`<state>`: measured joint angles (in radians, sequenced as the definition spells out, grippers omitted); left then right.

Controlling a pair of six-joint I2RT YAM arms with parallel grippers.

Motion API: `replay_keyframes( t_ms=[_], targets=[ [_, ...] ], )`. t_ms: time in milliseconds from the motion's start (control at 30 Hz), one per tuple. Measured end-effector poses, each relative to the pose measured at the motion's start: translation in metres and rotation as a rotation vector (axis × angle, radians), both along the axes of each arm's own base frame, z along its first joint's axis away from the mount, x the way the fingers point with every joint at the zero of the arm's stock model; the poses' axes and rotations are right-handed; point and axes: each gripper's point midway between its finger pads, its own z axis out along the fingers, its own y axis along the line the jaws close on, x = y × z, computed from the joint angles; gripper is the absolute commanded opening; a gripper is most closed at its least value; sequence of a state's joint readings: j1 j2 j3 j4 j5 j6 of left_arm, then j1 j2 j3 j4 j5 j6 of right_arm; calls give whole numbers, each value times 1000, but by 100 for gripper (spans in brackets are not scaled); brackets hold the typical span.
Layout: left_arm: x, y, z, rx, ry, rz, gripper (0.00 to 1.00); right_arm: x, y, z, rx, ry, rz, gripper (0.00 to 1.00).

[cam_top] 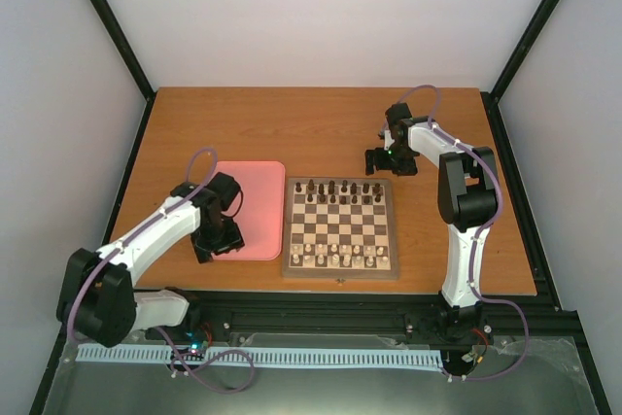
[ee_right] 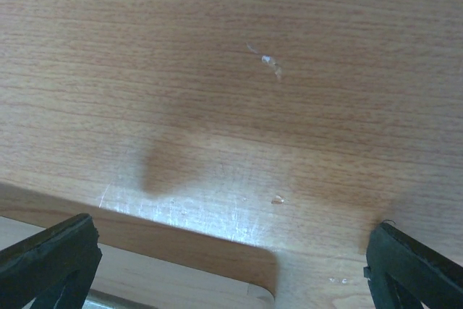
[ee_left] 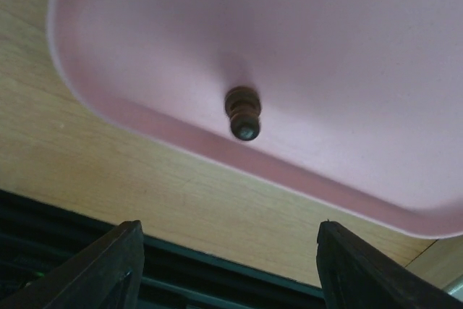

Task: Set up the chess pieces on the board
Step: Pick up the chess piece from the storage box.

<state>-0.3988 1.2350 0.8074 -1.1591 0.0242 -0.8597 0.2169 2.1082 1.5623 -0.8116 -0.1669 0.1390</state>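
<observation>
One dark pawn sits alone on the pink tray, close to its near rim, with the left fingers spread just short of it, holding nothing. The other dark pieces line the board (far rows, mid-bench). Over at the far right, the right fingers are splayed wide above bare bench.

One board, one pink tray, one dark piece — two arms

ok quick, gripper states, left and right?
Left gripper: open, empty, facing a dark chess piece on the pink tray.
Right gripper: open, empty, over the table.
</observation>
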Motion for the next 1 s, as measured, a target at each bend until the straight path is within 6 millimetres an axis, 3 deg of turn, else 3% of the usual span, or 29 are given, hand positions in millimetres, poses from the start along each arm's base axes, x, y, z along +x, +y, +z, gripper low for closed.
replay_keyframes(
  t_ms=[233,400,633,767,1000],
  targets=[
    [18,-11,-21,-21,18,-17,41,-1,0,0,1,2,0,100],
    [25,-11,-27,-41,10,0,39,-2,0,0,1,3,1,100],
    [18,-6,-34,-45,31,11,38,-2,0,0,0,3,1,100],
    [13,-3,-39,-45,47,18,33,-2,0,0,1,3,0,100],
    [15,-2,-39,-48,42,18,30,-2,0,0,-1,3,0,100]
  ],
)
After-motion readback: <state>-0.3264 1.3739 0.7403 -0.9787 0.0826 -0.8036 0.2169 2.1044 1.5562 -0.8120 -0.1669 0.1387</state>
